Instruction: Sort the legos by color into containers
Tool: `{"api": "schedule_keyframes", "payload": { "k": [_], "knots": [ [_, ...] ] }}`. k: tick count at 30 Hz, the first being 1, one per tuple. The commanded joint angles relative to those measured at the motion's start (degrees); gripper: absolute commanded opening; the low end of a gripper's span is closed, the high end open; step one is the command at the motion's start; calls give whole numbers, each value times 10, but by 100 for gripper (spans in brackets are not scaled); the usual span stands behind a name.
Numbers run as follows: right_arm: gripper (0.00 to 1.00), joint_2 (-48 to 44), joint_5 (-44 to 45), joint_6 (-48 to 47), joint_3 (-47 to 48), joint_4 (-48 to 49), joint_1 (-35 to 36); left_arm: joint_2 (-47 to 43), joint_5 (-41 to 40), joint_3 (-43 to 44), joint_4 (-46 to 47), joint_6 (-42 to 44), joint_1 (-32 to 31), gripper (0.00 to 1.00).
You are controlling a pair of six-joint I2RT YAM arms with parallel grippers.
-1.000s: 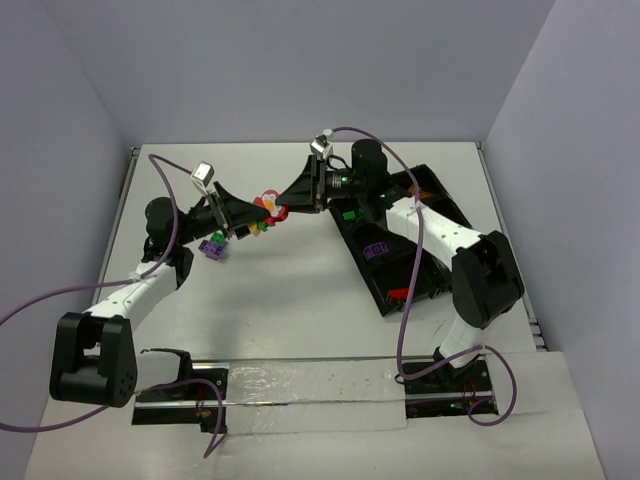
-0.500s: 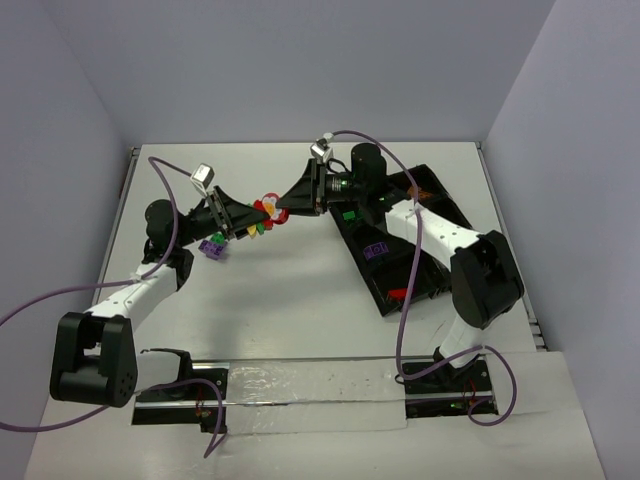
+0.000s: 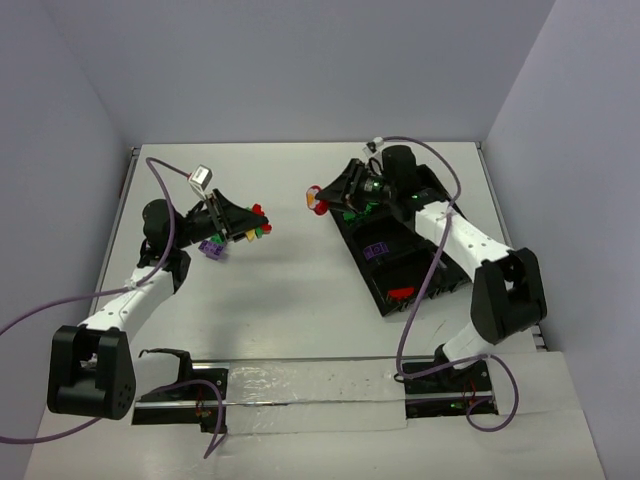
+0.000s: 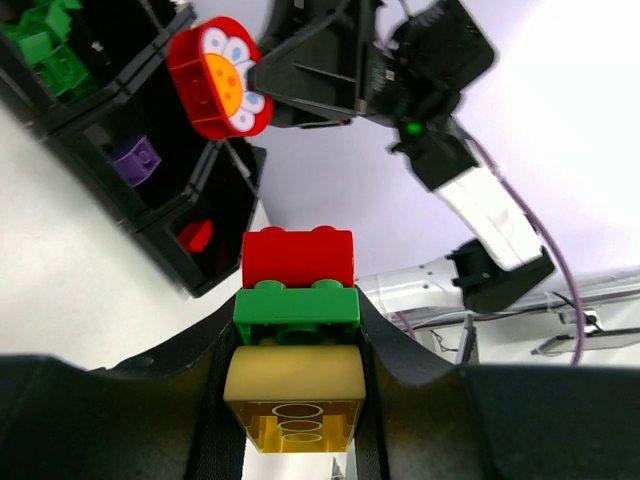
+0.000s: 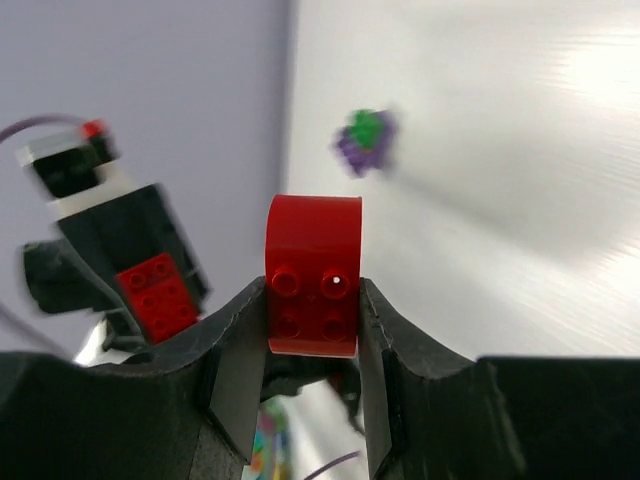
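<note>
White table [image 3: 300, 300] carries a black tray [image 3: 400, 275] on its right half, set at an angle. In the left wrist view its compartments hold green bricks [image 4: 45, 40], a purple brick [image 4: 137, 158] and a red brick [image 4: 195, 235], each colour in its own section. The left gripper [image 3: 250, 226] is clamped on a stack [image 4: 297, 340] of red, green and yellow bricks, raised above the table's left-centre. The right gripper [image 5: 313, 300] pinches a red piece [image 4: 218, 78] with a white and orange flower face, held off the tray's far left corner. A purple-and-green cluster [image 3: 211, 246] lies on the table beside the left arm.
</note>
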Motion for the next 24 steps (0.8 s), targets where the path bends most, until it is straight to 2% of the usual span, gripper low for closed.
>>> {"api": "schedule_keyframes", "payload": {
  "k": [1, 5, 10, 15, 17, 20, 24],
  "knots": [
    [0, -80, 172, -133, 26, -206, -9, -10, -5, 48, -79, 70, 5, 0],
    [0, -150, 364, -208, -14, -333, -9, 4, -43, 102, -248, 180, 5, 0],
    [0, -242, 473, -210, -86, -389, -10, 33, -70, 149, -333, 249, 5, 0],
    [0, -304, 520, -185, -141, -417, -11, 53, -96, 173, -390, 271, 5, 0],
    [0, -322, 528, -181, -156, -426, -11, 54, -135, 181, -430, 287, 5, 0],
    [0, -332, 514, -176, -166, -434, -16, 59, -171, 187, -482, 307, 5, 0],
    [0, -343, 497, -167, -174, -444, -22, 62, -188, 190, -505, 324, 5, 0]
  ]
}}
